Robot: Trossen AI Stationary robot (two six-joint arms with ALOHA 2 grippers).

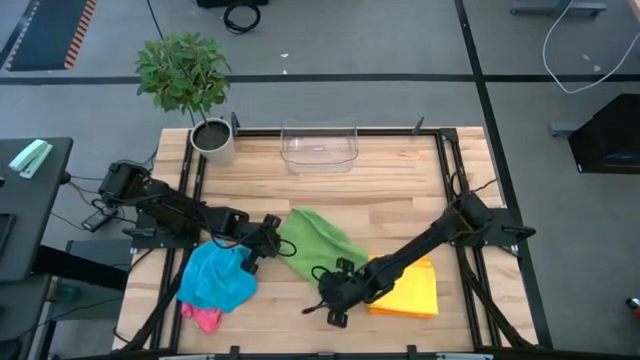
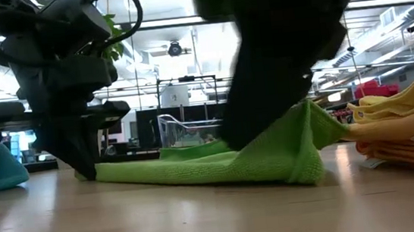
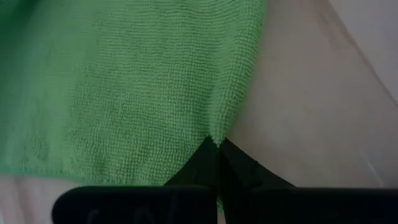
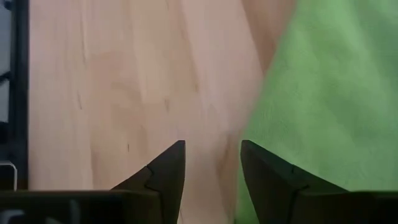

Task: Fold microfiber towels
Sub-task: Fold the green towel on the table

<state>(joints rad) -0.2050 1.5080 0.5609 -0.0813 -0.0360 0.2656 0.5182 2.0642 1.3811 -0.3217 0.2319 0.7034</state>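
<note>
Near the counter's [image 1: 400, 190] front-left corner lies a crumpled blue towel [image 1: 215, 277], with a pink one [image 1: 205, 318] poking out from under its front edge. Just right of that, the left gripper [image 1: 270, 238] has its jaws pressed together on the left edge of the green towel [image 1: 320, 243], pinching a fold of cloth right at the hem. The green towel sits around the middle of the counter, a bit toward the front, partly folded: seen from counter level it lies flat on the left and rises to a peak on the right, with a doubled layer along the near side. Its weave is fine and nubbly. At its front-right edge the right gripper [image 1: 330, 300] hovers low with jaws spread, bare wood showing between them and the green cloth beside one finger. Further right lies a yellow towel [image 1: 410, 287] stacked on orange, toward the front-right.
</note>
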